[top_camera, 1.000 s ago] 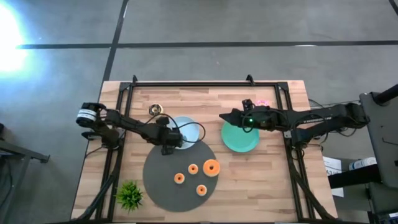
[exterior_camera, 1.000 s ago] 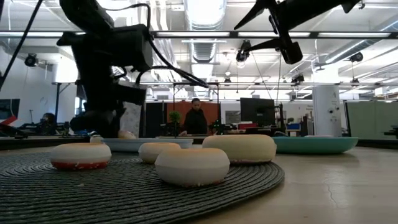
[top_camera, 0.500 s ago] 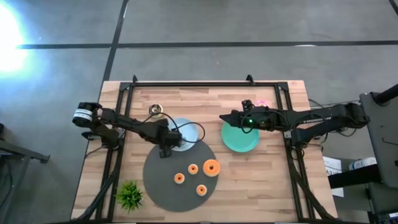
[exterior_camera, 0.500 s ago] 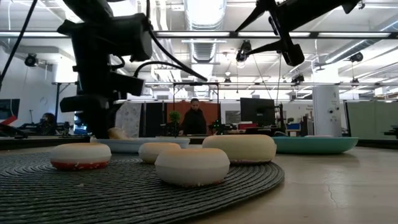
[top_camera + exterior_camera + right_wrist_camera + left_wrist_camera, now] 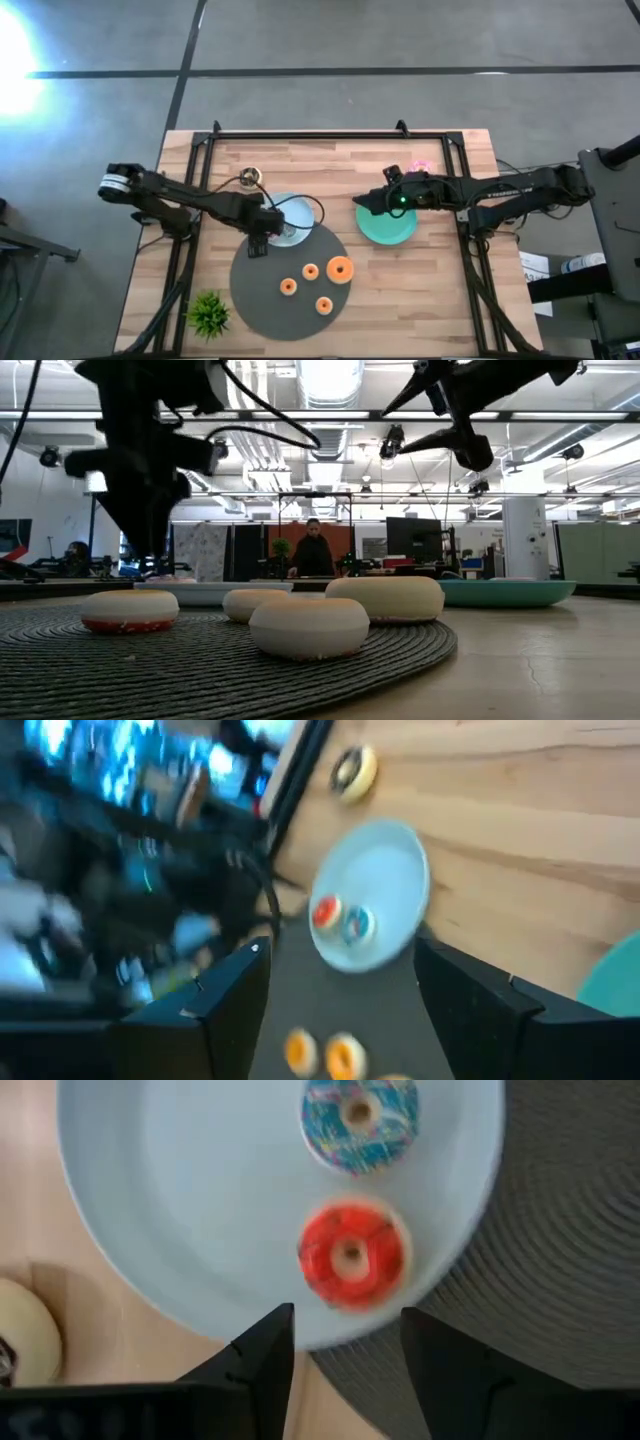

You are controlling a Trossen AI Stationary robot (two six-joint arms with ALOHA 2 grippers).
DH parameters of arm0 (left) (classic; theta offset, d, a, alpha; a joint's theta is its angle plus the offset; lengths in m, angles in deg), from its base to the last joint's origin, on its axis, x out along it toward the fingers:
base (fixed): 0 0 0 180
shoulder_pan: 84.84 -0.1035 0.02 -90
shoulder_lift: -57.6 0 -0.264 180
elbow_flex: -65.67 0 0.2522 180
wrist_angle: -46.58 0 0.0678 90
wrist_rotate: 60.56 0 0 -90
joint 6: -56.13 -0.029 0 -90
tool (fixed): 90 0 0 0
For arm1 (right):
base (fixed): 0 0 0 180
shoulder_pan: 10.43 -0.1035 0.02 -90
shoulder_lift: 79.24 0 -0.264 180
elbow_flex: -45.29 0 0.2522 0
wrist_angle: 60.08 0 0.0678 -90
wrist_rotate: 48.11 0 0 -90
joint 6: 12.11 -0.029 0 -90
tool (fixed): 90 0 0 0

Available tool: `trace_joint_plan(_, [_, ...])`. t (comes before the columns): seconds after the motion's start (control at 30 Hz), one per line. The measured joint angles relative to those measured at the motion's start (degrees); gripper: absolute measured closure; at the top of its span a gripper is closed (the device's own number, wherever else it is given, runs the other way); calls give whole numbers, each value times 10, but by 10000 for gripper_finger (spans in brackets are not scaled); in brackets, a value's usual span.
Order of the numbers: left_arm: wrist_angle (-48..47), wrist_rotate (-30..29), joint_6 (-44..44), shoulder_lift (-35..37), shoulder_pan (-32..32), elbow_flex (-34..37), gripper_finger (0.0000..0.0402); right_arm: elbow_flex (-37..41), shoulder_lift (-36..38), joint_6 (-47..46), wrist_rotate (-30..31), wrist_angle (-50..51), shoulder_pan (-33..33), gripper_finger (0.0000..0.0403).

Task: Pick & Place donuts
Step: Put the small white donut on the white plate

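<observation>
A red-iced donut (image 5: 352, 1258) and a blue-iced donut (image 5: 358, 1115) lie flat on the light blue plate (image 5: 300, 212). My left gripper (image 5: 345, 1345) hangs open just above the plate's rim beside the red donut, touching nothing; the high view shows my left gripper (image 5: 265, 235) at the plate's left edge. Several orange donuts (image 5: 340, 268) lie on the round dark mat (image 5: 260, 290). My right gripper (image 5: 362, 204) stands open in the air over the left rim of the green plate (image 5: 392, 226). A pink donut (image 5: 422, 166) lies on the wood behind that plate.
Another donut (image 5: 250, 177) lies on the wood behind the light blue plate. A small green plant (image 5: 208, 313) stands at the near left corner. A black frame (image 5: 330, 133) runs along the table's far edge and sides. A person (image 5: 314, 550) stands far off in the room.
My left gripper has opened and let go of the red donut, which now lies on the light blue plate. It has then risen and drawn back toward the table's near left. My right gripper has shifted a little toward the near edge.
</observation>
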Motion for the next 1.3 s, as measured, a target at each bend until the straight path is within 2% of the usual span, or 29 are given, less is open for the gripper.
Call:
trace_joint_plan(0.2, [-5,3,28,86,52,1,244,0,-37,159,-141,-11,-46,181])
trace_joint_plan(0.4, [1,-80,64,117,141,2,245,-36,-145,184,-188,-15,-127,204])
trace_joint_plan(0.53, [-3,-105,107,115,183,2,245,-98,-220,235,-158,30,-189,212])
trace_joint_plan(0.7, [-5,-152,131,116,229,2,245,-224,-333,334,-86,158,-258,213])
trace_joint_plan(0.9, [-2,-202,169,117,251,2,245,-372,-454,447,-63,266,-293,214])
trace_joint_plan(1.07, [0,-223,196,117,252,2,246,-439,-520,535,-8,260,-311,214])
trace_joint_plan(1.2, [1,-232,202,117,252,2,246,-477,-568,547,5,264,-320,214])
trace_joint_plan(1.3, [1,-232,203,117,252,2,246,-497,-585,546,49,261,-328,217])
